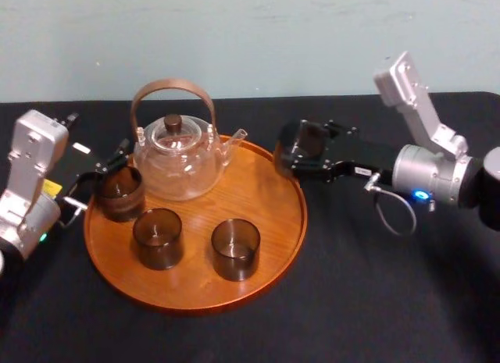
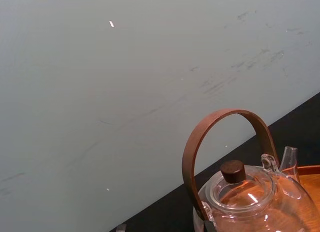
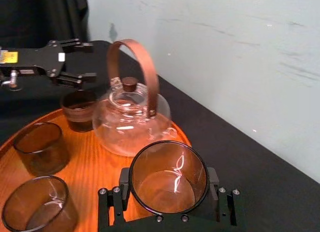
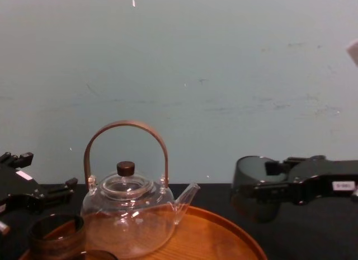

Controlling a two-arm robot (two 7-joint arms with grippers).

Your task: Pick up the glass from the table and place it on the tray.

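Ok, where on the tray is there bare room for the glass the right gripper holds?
Barest patch: the right side of the tray, between the teapot, the front-right glass and the rim, beside the right gripper and its held glass. The left is crowded: back-left glass, middle glass, teapot, open left gripper.

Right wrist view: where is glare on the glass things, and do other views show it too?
Right wrist view: white streaks inside the glass held by the right tool, small glints on the teapot. Head view: faint glints on the teapot's shoulder; left tool open at the tray's left rim. Chest view: glints low on the teapot body.
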